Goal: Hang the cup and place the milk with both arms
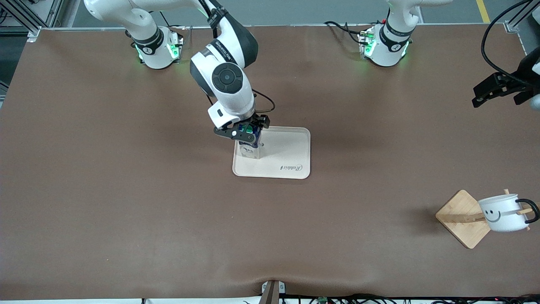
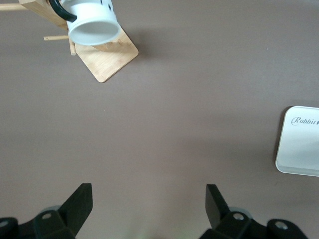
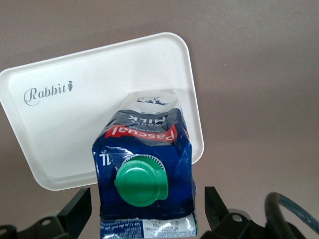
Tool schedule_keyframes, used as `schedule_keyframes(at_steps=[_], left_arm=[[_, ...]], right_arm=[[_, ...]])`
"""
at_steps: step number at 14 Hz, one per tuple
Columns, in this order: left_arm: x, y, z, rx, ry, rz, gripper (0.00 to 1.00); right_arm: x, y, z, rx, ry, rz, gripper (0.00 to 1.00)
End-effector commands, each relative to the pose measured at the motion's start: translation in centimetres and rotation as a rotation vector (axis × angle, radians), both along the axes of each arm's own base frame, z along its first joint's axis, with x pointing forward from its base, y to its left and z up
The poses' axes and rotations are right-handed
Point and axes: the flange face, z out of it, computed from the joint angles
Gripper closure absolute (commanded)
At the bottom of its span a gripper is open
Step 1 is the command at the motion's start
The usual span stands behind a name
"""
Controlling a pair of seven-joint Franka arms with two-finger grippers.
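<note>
The dark blue milk with its green cap stands upright on the cream tray, at the corner toward the right arm's end. My right gripper is open around the carton's top, with a gap at each side. In the right wrist view the milk sits between the fingers of the right gripper. The white smiley cup hangs by its black handle on a peg of the wooden rack. My left gripper hovers open and empty over bare table at the left arm's end. The left wrist view shows the left gripper and the cup.
The tray carries the word "Rabbit" and holds only the carton; one corner of the tray shows in the left wrist view. The rack's square bamboo base stands near the table edge at the left arm's end. Brown mat covers the table.
</note>
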Motion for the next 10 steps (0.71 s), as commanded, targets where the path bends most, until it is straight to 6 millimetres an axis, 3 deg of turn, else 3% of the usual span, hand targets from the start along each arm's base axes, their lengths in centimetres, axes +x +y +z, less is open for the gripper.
schedule_keyframes(at_steps=[1, 2, 4, 5, 7, 10], left_arm=[[-0.7, -0.2, 0.4, -0.017, -0.017, -0.019, 0.0], [-0.7, -0.3, 0.4, -0.017, -0.018, -0.019, 0.0], [-0.8, -0.8, 0.5, -0.017, -0.019, -0.016, 0.0], [-0.8, -1.3, 0.5, -0.017, -0.02, -0.021, 0.0], [-0.7, -1.5, 0.4, -0.017, -0.018, -0.016, 0.0], [-0.6, -2.0, 0.2, -0.015, -0.015, -0.022, 0.0]], right_arm=[[0.2, 0.7, 0.0, -0.023, -0.034, 0.002, 0.0], [0.3, 0.7, -0.1, -0.034, -0.055, 0.014, 0.07], [0.4, 0.6, -0.3, -0.05, -0.068, 0.005, 0.45], [0.5, 0.7, -0.1, -0.044, -0.066, -0.007, 0.86], [0.5, 0.7, -0.2, -0.051, -0.069, -0.025, 0.98], [0.8, 1.0, 0.0, -0.036, -0.065, -0.053, 1.0]])
